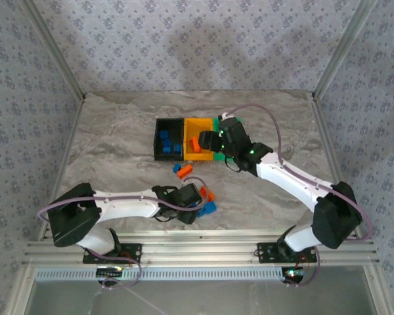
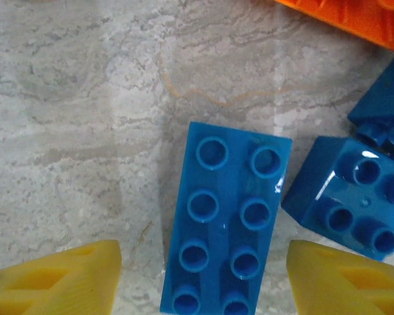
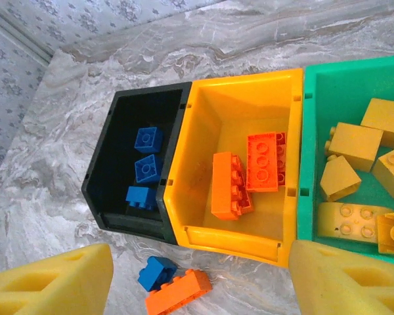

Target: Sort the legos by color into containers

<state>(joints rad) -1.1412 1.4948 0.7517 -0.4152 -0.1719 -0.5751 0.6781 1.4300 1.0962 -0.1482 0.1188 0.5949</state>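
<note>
1. The left hand [image 2: 203,275] is held low over the bench [image 2: 72,131], close to the arms' side of it.
2. Its yellow fingers [image 2: 59,282] are spread apart, and a long blue lego [image 2: 226,226] is seen lying flat between them. A little gap is left on each side, so the lego is not pinched.
3. A square blue lego [image 2: 345,207] is seen just beside the long one, on its right. A red-orange lego [image 2: 354,16] is seen at the top corner.
4. The right hand [image 3: 200,275] is held up above the bins. Its fingers [image 3: 52,285] are spread wide, and nothing is held between them.
5. Three bins are joined in a row: a black bin [image 3: 102,190], a yellow-orange bin [image 3: 240,88] and a green bin [image 3: 354,69].
6. Four small blue legos [image 3: 148,139] are seen in the black bin. A few red-orange bricks [image 3: 262,161] are seen in the yellow-orange bin. Several yellow legos [image 3: 354,144] are seen in the green bin.
7. A loose blue lego [image 3: 156,272] and a loose orange lego [image 3: 178,293] are left touching on the bench, just in front of the black bin.
</note>
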